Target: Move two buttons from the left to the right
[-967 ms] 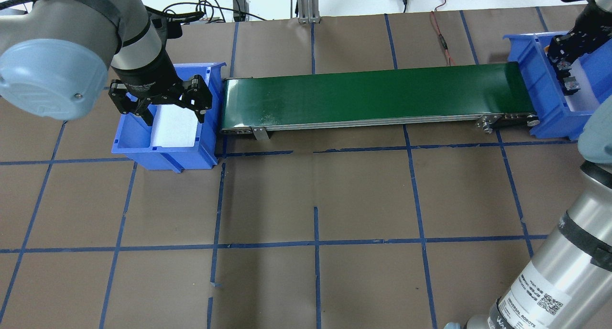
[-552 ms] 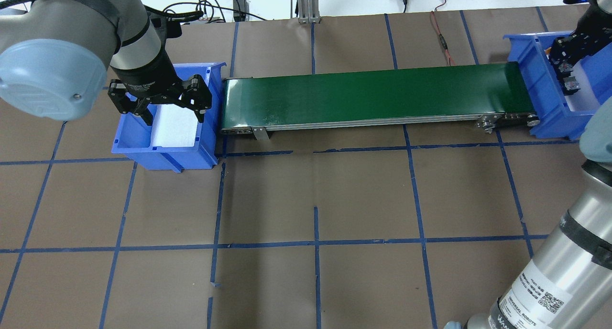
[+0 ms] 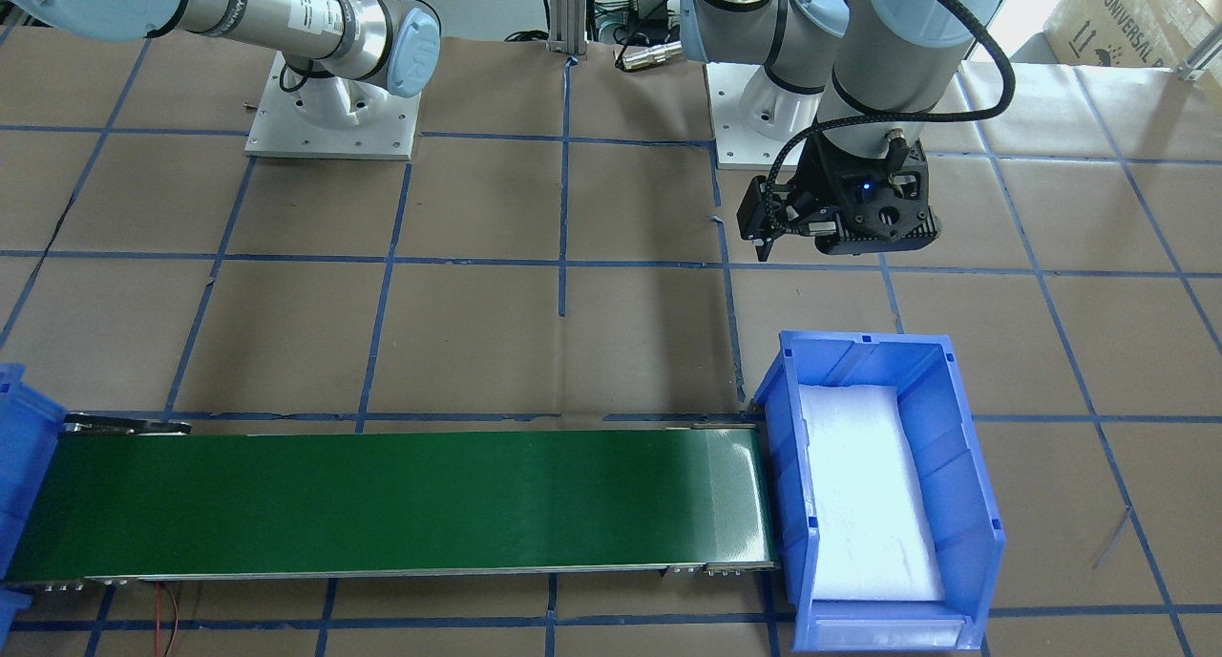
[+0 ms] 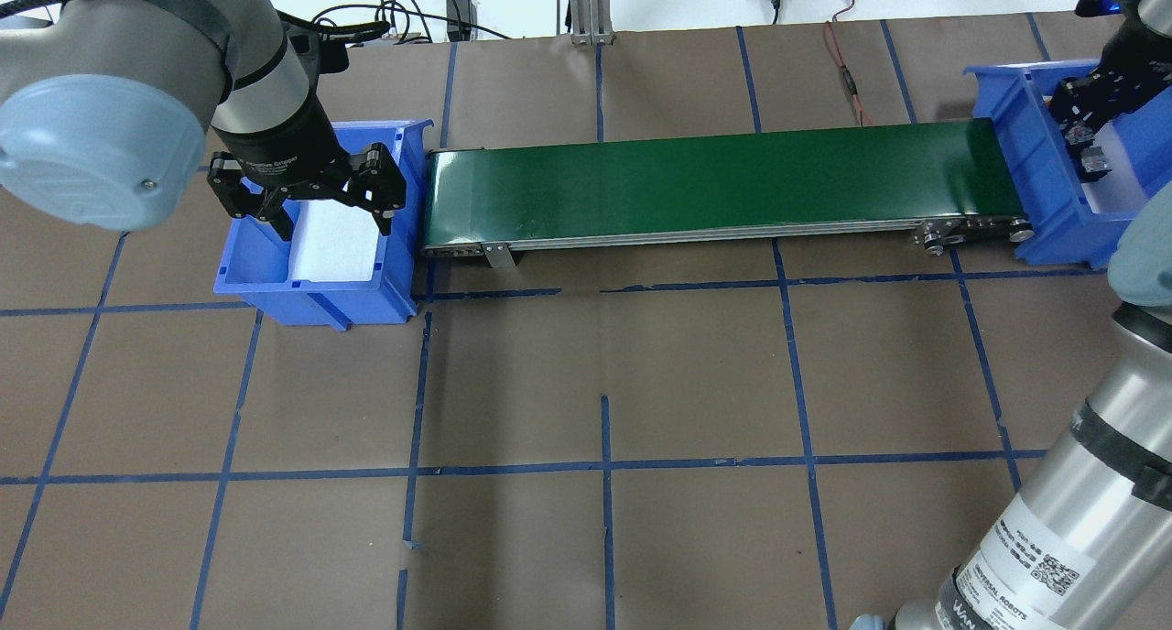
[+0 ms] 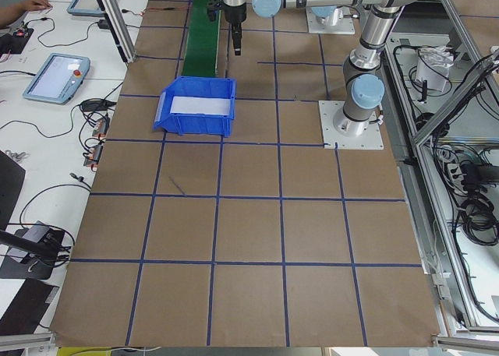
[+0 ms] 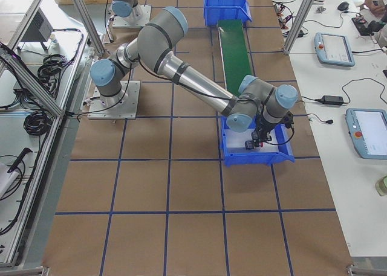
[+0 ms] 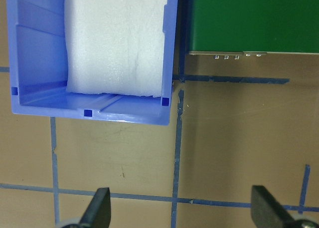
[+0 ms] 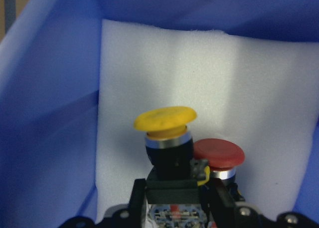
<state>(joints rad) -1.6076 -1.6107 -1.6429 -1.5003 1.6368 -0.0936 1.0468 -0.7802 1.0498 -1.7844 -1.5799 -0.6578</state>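
In the right wrist view my right gripper [image 8: 177, 200] is opening to let go of the black block of the yellow button [image 8: 166, 119], which is on its side over the white foam [image 8: 239, 78] inside the right blue bin [image 8: 50, 113]. The red button [image 8: 219, 153] lies on its side on the foam just behind and to the right of it. The overhead view shows this gripper [image 4: 1088, 149] inside the same bin [image 4: 1016, 126]. My left gripper [image 4: 311, 213] is open and empty above the left blue bin [image 4: 265, 277], which holds only foam; its fingers [image 7: 99, 210] are spread wide.
A green conveyor belt [image 4: 714, 186] runs between the two bins with nothing on it. Brown paper with blue tape lines covers the table. Cables lie along the far edge [image 4: 412, 12]. The left bin also shows in the front view [image 3: 964, 466].
My right gripper has shifted slightly inside the right bin, a little downward. My left arm has not moved.
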